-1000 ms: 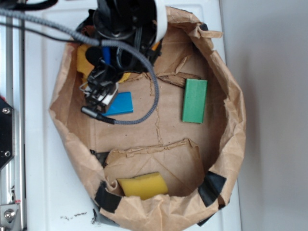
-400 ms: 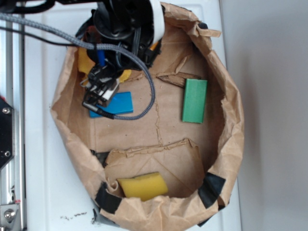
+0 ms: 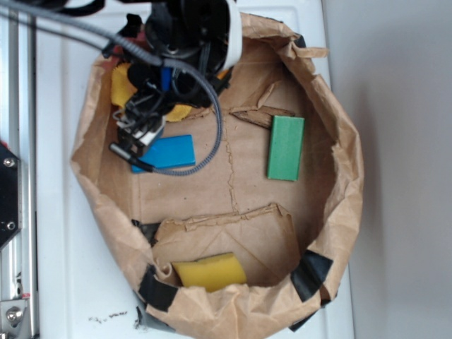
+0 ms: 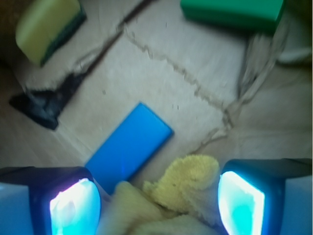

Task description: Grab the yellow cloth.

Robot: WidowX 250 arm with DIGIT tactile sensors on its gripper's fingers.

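Note:
The yellow cloth (image 3: 121, 85) lies crumpled in the back left corner of the brown paper bag (image 3: 346, 176), mostly hidden under the arm. In the wrist view its nubby folds (image 4: 188, 178) sit between the two lit pads (image 4: 73, 205), close to both. My gripper (image 3: 135, 128) is open, jaws wide apart on either side of the cloth (image 4: 159, 200). Whether the pads touch the fabric is unclear.
A blue block (image 3: 166, 152) lies just in front of the cloth (image 4: 129, 147). A green block (image 3: 286, 147) lies at the right (image 4: 232, 12). A smooth yellow sponge block (image 3: 210, 272) rests by the near wall (image 4: 46, 27). Tall bag walls ring everything.
My gripper has moved down a little, uncovering more of the blue block. The blocks and the sponge have not moved.

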